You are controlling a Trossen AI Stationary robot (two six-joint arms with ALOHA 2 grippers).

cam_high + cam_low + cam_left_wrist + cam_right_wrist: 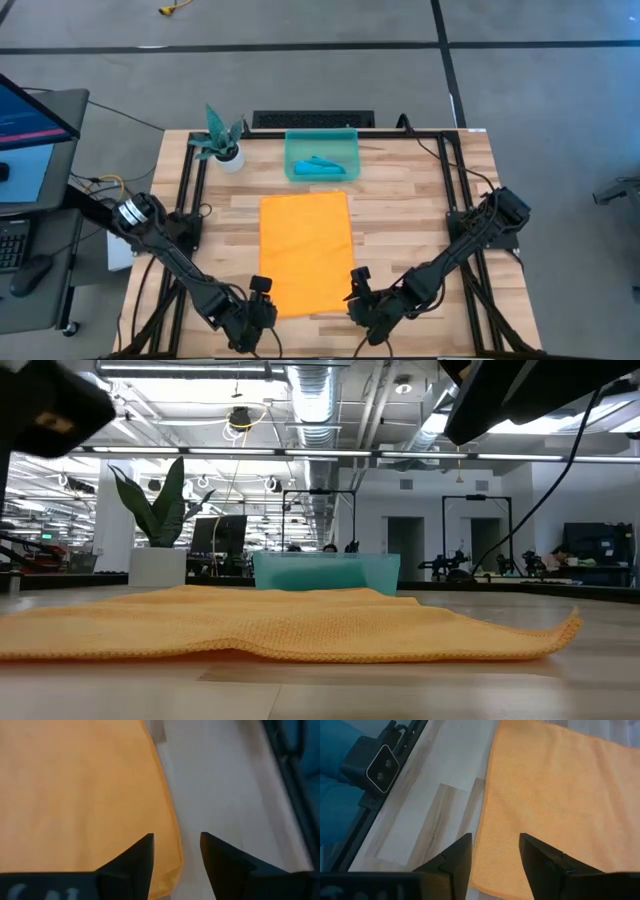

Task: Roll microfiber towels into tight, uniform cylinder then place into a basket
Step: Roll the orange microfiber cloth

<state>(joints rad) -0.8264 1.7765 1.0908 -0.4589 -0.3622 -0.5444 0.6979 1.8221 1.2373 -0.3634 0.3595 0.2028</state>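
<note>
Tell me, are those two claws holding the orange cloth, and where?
Nothing is held. The left gripper and the right gripper both stand open over the near corners of the orange towel, which lies flat on the table.

The table (420,200) was a pale wood plank top with a black frame along its sides. An orange towel (305,250) lay flat on its middle, reaching close to the near edge. Beyond the towel, near the far edge, sat the teal basket (350,140), and just beside the basket stood a white pot (231,157) with a plant.
</note>
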